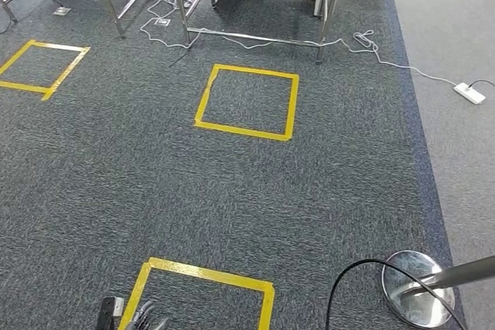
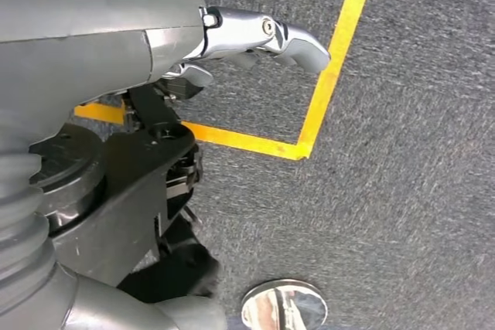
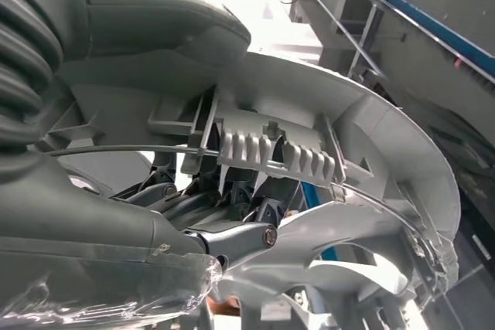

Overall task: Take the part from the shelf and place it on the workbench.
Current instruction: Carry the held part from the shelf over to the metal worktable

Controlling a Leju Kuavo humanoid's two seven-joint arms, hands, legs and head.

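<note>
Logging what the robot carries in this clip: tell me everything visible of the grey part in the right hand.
The part is a pale grey, matte piece that looks like moulded plastic: a broad curved rim with ribs, struts and a toothed bar across its middle, and open gaps between them. The right hand holds it, dark fingers reaching in behind the bar and the thumb along its edge. It hangs in the air before shelving; its far end is cut off.
</note>
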